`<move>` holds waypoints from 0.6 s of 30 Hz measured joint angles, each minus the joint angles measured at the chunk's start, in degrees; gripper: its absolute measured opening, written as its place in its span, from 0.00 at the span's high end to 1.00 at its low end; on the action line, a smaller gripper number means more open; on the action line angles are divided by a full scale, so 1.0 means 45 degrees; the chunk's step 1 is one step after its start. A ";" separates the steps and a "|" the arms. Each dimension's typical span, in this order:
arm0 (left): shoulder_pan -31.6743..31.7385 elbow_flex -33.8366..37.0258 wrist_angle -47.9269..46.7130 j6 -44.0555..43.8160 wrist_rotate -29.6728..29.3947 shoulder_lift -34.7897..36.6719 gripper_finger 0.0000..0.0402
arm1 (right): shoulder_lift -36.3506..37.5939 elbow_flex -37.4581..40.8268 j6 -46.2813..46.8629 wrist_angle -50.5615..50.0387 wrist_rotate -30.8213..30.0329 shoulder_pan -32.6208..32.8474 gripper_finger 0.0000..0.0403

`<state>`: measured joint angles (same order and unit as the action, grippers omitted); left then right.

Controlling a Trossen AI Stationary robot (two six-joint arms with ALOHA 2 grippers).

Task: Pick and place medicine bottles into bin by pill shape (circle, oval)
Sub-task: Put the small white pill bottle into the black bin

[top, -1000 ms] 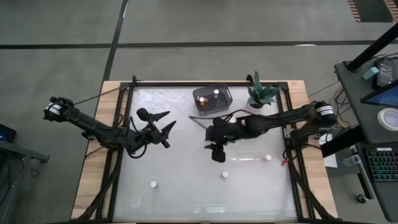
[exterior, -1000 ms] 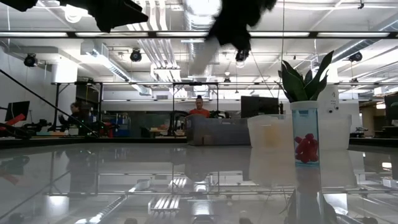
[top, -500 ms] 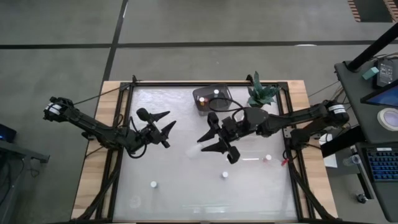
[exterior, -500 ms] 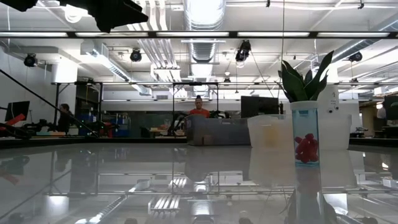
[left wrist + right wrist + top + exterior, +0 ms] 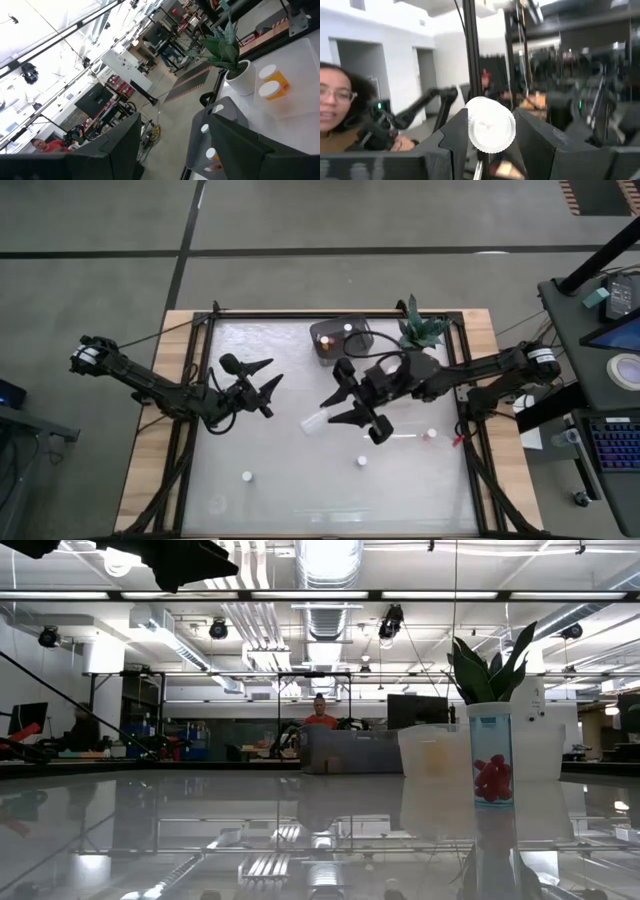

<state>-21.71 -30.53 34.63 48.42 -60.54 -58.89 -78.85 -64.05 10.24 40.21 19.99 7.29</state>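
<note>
A white bottle (image 5: pixel 491 124) sat clamped between the fingers of my right gripper (image 5: pixel 337 405), its base end sticking out past the tips and the whole thing held above mid-table, just in front of the bin (image 5: pixel 341 336) where two more bottles (image 5: pixel 348 329) lay. Three bottles (image 5: pixel 361 462) stood loose on the table (image 5: pixel 290 490) nearer me. My left gripper (image 5: pixel 259 376) hung with its jaws apart and nothing in them, left of centre.

Tabletop (image 5: pixel 300 480): glossy white surface, reflective; bare light wood along side edges.
Frame (image 5: pixel 330 315): matt black metal rails.
Bin (image 5: pixel 358 330): clear smooth plastic.
Held bottle cap (image 5: pixel 491 125): white ribbed plastic.
Right gripper (image 5: pixel 490 142): matt black plastic fingers.
</note>
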 joint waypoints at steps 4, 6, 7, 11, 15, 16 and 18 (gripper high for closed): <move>0.0001 0.0001 0.0000 0.0000 -0.0001 0.0000 0.45 | 0.0005 0.0010 -0.0469 0.1310 -0.0197 -0.0005 0.66; 0.0003 0.0001 -0.0001 0.0005 0.0001 0.0000 0.45 | 0.0005 0.0015 -0.0540 0.1988 -0.0223 -0.0010 0.66; 0.0005 0.0001 -0.0004 0.0005 -0.0004 0.0000 0.45 | 0.0005 0.0013 -0.0578 0.2268 -0.0227 -0.0010 0.66; 0.0005 0.0001 -0.0003 0.0005 -0.0004 0.0000 0.45 | 0.0024 0.0015 -0.0737 0.2612 -0.0577 -0.0065 0.66; 0.0003 -0.0002 0.0001 0.0005 0.0001 0.0000 0.45 | 0.0029 -0.0067 -0.0562 0.2434 -0.0789 -0.0334 0.66; 0.0004 -0.0002 0.0001 0.0005 0.0001 0.0000 0.45 | 0.0031 -0.0090 -0.0507 0.2451 -0.0803 -0.0410 0.66; 0.0000 -0.0004 0.0001 0.0005 0.0001 0.0000 0.45 | 0.0049 -0.0134 -0.0378 0.2474 -0.0815 -0.0547 0.66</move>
<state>-21.71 -30.55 34.63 48.45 -60.53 -58.89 -78.63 -64.65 8.53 51.35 16.32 4.83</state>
